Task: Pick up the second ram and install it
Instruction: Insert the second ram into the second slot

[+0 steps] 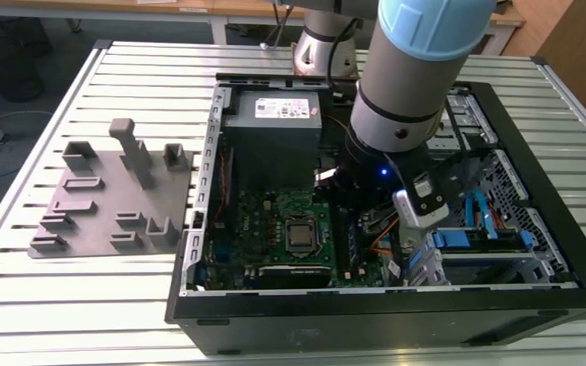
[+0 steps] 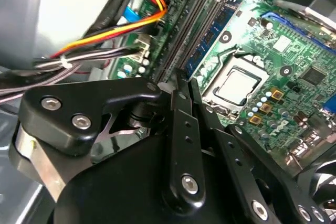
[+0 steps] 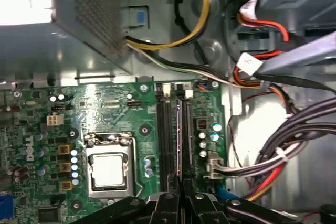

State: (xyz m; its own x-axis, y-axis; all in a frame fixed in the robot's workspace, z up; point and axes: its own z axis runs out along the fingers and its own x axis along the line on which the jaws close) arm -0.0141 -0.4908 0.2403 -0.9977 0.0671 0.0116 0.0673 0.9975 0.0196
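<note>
My gripper (image 3: 179, 195) (image 2: 182, 80) hangs low over the memory slots of the motherboard (image 1: 272, 210), inside the open computer case (image 1: 395, 320). Its fingers are shut on a thin dark stick seen edge-on, the second ram (image 3: 178, 140), which stands on edge along a slot. In the neighbouring slot, on the processor side, sits another memory stick (image 2: 207, 38) with a blue label. In the exterior view the arm's wrist (image 1: 405, 114) covers the fingers and the second ram.
The processor socket (image 3: 107, 169) lies beside the slots. Bundles of cables (image 3: 273, 156) run close on the other side, and the power supply (image 1: 272, 126) fills the case's far end. A grey fixture (image 1: 110, 198) with upright blocks lies on the slatted table at the exterior view's left.
</note>
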